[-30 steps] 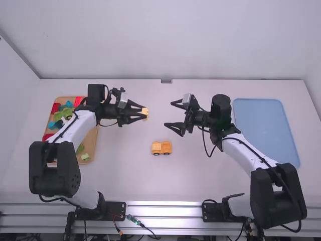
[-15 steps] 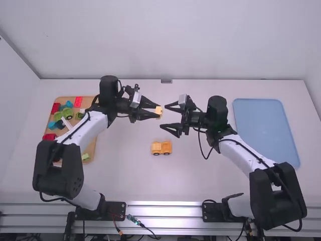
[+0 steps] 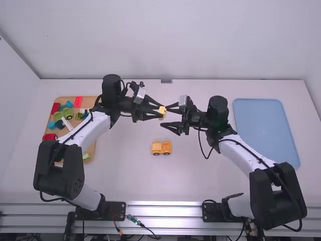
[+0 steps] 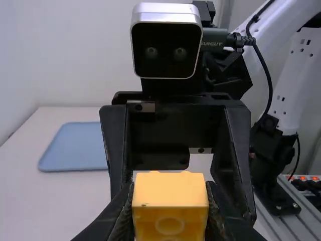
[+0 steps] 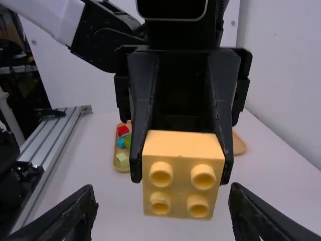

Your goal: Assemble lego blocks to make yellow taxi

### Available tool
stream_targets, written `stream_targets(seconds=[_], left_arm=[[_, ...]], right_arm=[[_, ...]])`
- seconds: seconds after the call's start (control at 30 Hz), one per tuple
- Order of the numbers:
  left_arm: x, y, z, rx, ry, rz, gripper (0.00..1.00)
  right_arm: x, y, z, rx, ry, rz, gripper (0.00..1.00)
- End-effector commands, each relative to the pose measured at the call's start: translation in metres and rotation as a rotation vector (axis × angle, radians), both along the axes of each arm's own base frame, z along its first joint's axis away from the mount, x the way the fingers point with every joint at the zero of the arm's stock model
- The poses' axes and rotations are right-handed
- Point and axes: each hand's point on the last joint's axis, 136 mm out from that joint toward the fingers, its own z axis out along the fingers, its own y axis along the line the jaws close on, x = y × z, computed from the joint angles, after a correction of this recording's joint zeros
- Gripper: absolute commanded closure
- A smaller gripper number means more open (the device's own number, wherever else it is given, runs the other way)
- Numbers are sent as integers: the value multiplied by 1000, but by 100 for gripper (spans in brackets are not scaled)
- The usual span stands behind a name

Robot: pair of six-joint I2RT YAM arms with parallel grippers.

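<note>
High view: mid-frame, the left gripper (image 3: 160,111) grips a yellow block (image 3: 163,111); the wheeled assembly (image 3: 161,147) sits just below. Left wrist view: yellow block bottom centre. Right wrist view: the right gripper (image 5: 161,195) gapes, suggesting a handover; next, close squarely.

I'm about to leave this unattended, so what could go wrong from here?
The yellow block sits nearer one finger of the open right pincer, so closing might push or twist it. If the left pincer, shut on it, lets go too soon, the block could fall to the table. The pincers work close together; fingers may collide.
</note>
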Motion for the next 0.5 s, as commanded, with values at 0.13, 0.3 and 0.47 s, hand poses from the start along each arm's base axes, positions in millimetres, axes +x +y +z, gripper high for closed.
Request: stream_targets(seconds=[0.13, 0.3, 0.47], left_arm=[[-10, -1, 5, -7, 7, -30, 98], [-14, -7, 5, -8, 0, -49, 98], [-17, -13, 7, -8, -5, -63, 98]], right_arm=[[-3, 0, 1, 4, 3, 9, 34], [2, 0, 0, 0, 10, -21, 33], [2, 0, 0, -1, 15, -20, 36]])
